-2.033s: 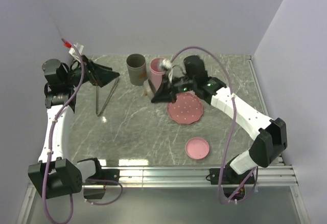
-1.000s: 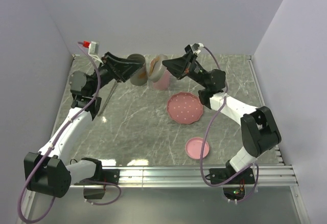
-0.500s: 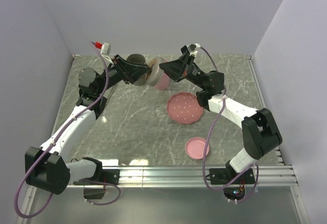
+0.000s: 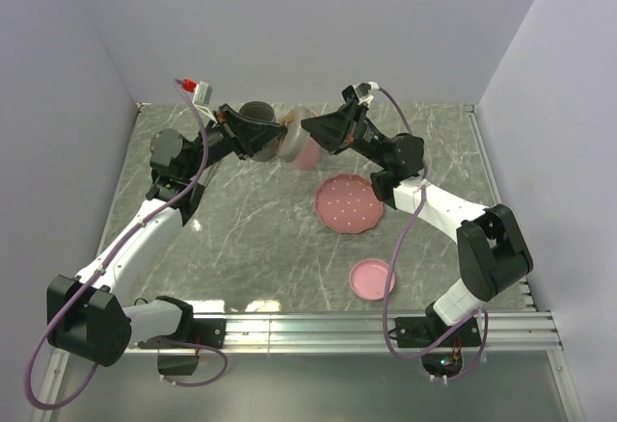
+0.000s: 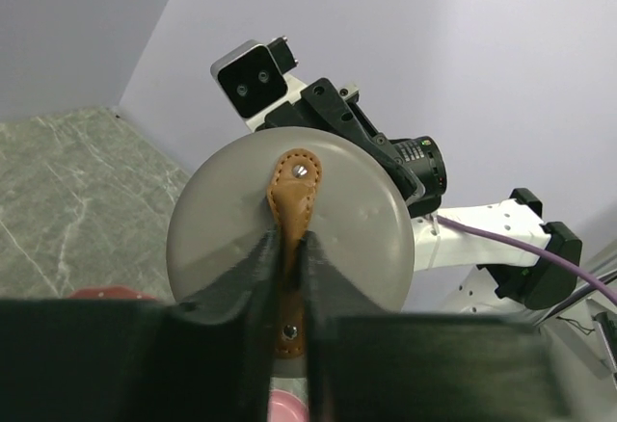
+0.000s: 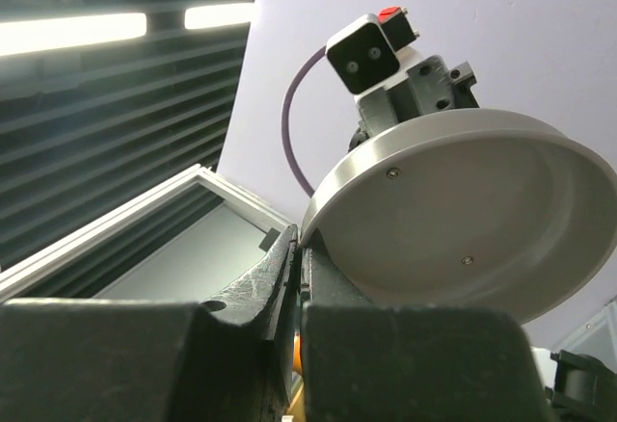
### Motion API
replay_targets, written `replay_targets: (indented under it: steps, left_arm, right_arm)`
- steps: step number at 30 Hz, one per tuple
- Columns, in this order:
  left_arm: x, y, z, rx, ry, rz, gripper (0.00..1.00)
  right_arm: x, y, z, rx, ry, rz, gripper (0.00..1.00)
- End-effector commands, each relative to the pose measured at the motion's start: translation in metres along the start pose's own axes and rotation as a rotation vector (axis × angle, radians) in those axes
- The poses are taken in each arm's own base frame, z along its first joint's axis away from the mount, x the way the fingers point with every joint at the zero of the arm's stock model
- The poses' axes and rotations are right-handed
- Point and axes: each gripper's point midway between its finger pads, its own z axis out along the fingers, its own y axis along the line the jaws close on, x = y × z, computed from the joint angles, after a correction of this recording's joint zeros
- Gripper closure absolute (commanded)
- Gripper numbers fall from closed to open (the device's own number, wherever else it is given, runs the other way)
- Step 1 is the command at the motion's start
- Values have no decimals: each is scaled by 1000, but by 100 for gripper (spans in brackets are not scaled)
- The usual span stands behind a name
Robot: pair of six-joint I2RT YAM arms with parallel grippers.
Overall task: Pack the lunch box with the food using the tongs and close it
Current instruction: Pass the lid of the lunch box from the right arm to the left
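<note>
Where both arms meet above the far part of the tabletop (image 4: 251, 239), the grey lunch box lid (image 4: 293, 135) hangs in the air between the two grippers, standing nearly on edge. The left gripper (image 5: 287, 249) is closed narrow on the brown leather strap (image 5: 295, 186) riveted across the lid's outer face. In the left wrist view the strap runs straight down between both fingers, and the lid's face fills the space just ahead of them. The right gripper (image 6: 297, 253) is closed to a thin slit on the lid's rim. In the right wrist view the hollow inner side of the lid lies up and to the right of its fingertips. The two grippers face each other from opposite sides of the lid.

Directly below the lid and the right gripper stands the pink cup (image 4: 307, 158), upright. The grey cup (image 4: 254, 114) stands just behind the left gripper, beside the pink cup. The pink scalloped plate (image 4: 349, 202) lies on the tabletop below the right gripper and nearer the arm bases. A small pink lid (image 4: 371, 277) lies nearer still, well apart from both grippers.
</note>
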Motion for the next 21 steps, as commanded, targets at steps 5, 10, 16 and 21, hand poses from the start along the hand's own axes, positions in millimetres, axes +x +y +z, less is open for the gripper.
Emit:
replay_targets:
  steps: [5, 10, 16, 21]
  left_arm:
    - [-2, -22, 2, 67, 35, 44, 100]
    - [-23, 1, -1, -51, 27, 100, 100]
    - [-44, 48, -7, -278, 99, 222, 100]
    - [-46, 112, -20, -591, 259, 255, 100]
  right_arm:
    - [24, 41, 2, -89, 89, -157, 75]
    - [16, 23, -2, 5, 81, -173, 34]
    - [-3, -5, -18, 156, 82, -255, 19]
    - [-29, -52, -48, 452, 117, -425, 17]
